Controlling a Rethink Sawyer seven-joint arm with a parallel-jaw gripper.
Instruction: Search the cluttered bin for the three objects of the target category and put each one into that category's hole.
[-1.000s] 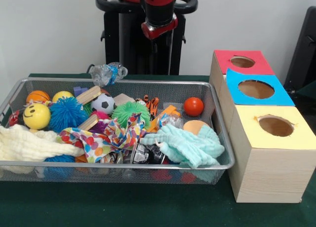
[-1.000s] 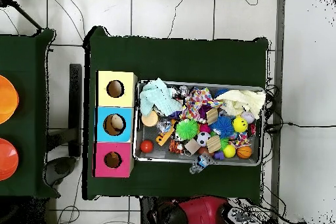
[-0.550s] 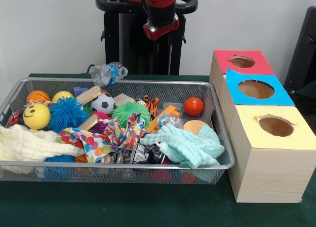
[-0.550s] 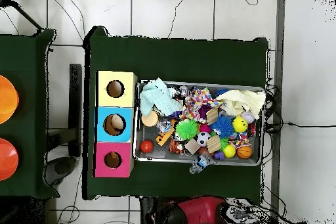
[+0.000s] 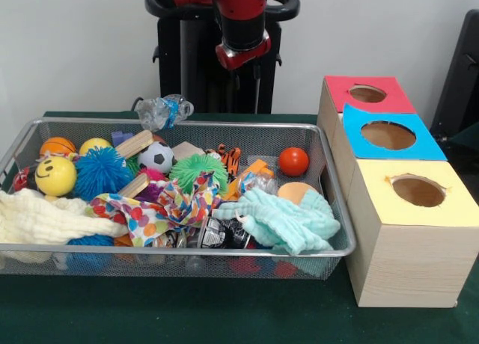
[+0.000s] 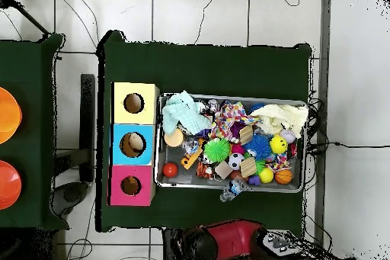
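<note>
Gripper (image 5: 245, 73): behind the bin (image 5: 333, 209), beyond its far rim, nothing touched or held | opening: cannot be told against the dark pedestal | plastic bottle (image 5: 163, 110): perched on far rim

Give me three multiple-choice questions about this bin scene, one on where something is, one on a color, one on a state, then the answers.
1. Where in the front view is the red ball?
A. in the wire bin, at its end next to the boxes
B. on the red box
C. on the tablecloth

2. What colour tops the box nearest the front camera?
A. red
B. blue
C. yellow

3. The gripper is:
A. down among the toys
B. behind the bin
C. over a hole

Answers: 1 A, it lies inside the mesh. 2 C, yellow top. 3 B, it hangs clear of everything.
</note>
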